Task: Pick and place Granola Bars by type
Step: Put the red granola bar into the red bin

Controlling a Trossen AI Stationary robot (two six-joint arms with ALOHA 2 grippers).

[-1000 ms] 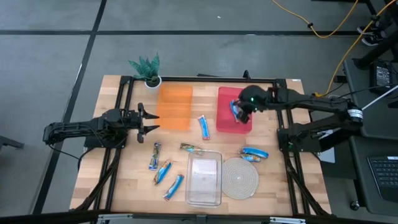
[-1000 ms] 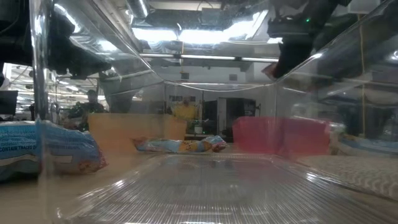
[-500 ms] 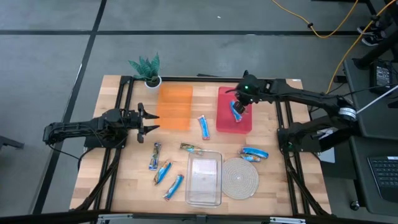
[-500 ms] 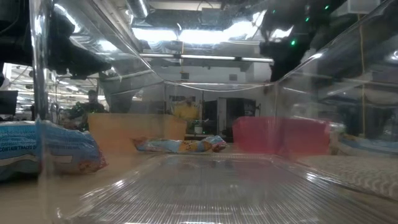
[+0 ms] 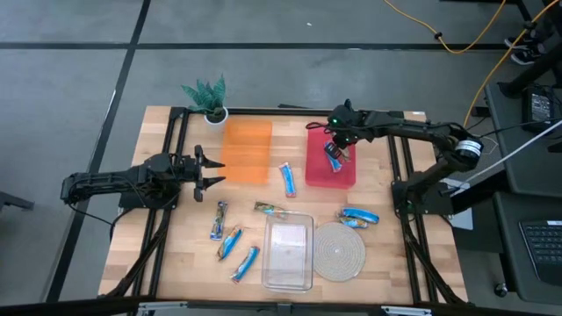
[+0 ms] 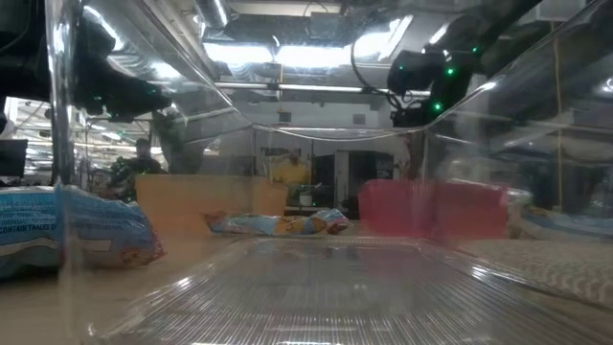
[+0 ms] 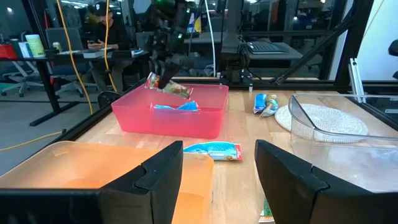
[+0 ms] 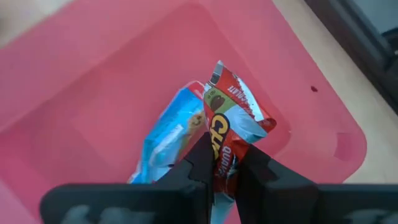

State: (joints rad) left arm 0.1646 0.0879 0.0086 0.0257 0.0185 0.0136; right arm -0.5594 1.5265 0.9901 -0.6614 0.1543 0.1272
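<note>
Red-wrapped granola bar [image 8: 233,134] clamped between the fingers of the right end effector [image 5: 338,151], held in the air above the red tray [image 5: 318,175]. Directly beneath it, lying in that tray, a blue-wrapped bar [image 8: 166,138]. Beside the red tray, on bare wood toward the left arm, another blue bar [image 5: 287,179]; past that, the orange tray [image 5: 245,151], with a small potted plant [image 5: 211,98] at the far table corner. Nearer the front edge from the right end effector: a blue bar [image 5: 359,217] just beside the round woven mat [image 5: 339,250], the clear tray [image 5: 289,254], a brownish bar [image 5: 271,210] at its far rim, and three more bars [image 5: 232,241] on the wood to its side.

Left end effector [image 5: 211,171] poised well above the table, just off the left side of the orange tray, fingers spread apart and gripping nothing.

Table [image 5: 184,254] of pale wooden planks in a black metal frame, standing on grey floor marked with dark lines; a yellow cable [image 5: 457,35] trailing across the floor behind. Beyond the table, in the left wrist view, an open workspace with desks and a seated person [image 7: 102,34].
</note>
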